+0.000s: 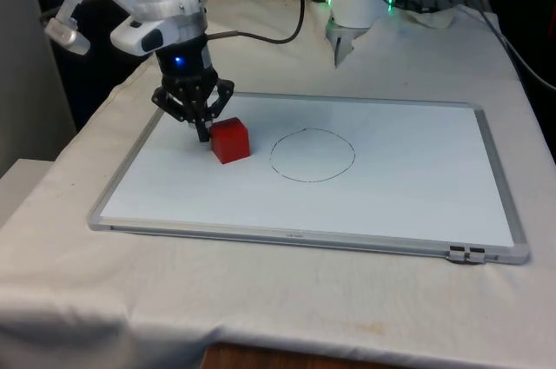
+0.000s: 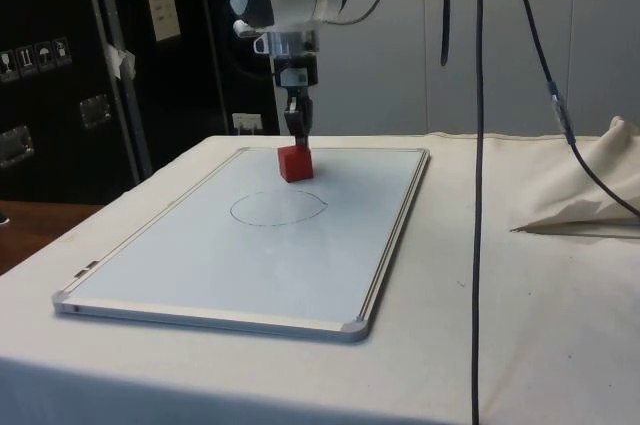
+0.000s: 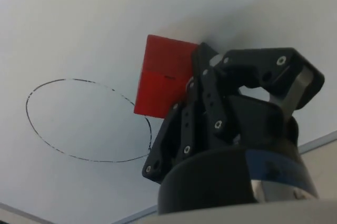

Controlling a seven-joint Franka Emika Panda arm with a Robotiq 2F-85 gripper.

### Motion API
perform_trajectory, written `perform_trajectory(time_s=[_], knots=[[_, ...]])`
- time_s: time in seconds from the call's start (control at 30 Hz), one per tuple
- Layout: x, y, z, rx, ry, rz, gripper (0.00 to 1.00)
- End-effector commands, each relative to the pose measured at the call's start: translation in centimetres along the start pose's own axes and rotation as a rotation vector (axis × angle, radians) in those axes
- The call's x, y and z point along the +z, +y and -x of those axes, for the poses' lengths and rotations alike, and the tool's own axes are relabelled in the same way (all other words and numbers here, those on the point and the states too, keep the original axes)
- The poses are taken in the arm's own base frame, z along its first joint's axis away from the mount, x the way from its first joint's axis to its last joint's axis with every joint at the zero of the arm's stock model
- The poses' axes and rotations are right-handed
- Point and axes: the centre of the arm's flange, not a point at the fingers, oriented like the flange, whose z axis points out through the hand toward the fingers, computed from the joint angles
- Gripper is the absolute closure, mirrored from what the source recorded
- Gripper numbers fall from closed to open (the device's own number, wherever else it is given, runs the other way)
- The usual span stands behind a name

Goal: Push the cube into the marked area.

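Tool state: pinched tight together [image 1: 203, 132], holding nothing, tip down low on the board.
Tool spot: pressed right up against the red cube [image 1: 230, 140], on the side away from the circle; in the side view, just behind the cube [image 2: 295, 162] with the tool [image 2: 299, 132] touching its back top edge.
Cube spot: flat on the white board [image 1: 417, 204], just beside the drawn circle [image 1: 313, 154], on the front view's left of it, not inside yet. In the wrist view, one corner of the cube [image 3: 160, 79] very near the line of the circle [image 3: 84, 121].
Cube pointing: no long side to speak of, same all round. Turned a little, so a corner, not a flat face, looks toward the circle.
Push job: looks like partway done, with a short way left to go.
Could go wrong, spin: tool seems off to one side of the cube's middle, so a push may twist the cube round and not slide it straight.
Could go wrong, slip: thin tip may slide off a turned face and go past the cube.
Could go wrong, too far: smooth board, so a hard push may send the cube out the far side of the circle.
Could go wrong, miss: crooked push may stop the cube half on the line.
Counter: white cloth [image 1: 261, 317] under the board.
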Motion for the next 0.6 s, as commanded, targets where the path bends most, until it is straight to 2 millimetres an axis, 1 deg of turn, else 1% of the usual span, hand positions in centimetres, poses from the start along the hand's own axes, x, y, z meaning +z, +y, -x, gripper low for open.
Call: perform_trajectory(time_s=[0.0, 0.17, 0.2, 0.3, 0.57], knots=[[0.12, -0.08, -0.16, -0.011, 0.001, -0.016, 1.0], [0.2, -0.5, -0.46, -0.04, 0.004, -0.041, 1.0], [0.1, -0.47, -0.21, -0.035, 0.001, -0.032, 1.0], [0.4, -0.64, -0.62, -0.057, 0.008, -0.049, 1.0], [0.85, -0.92, -0.5, -0.115, 0.026, -0.075, 1.0]])
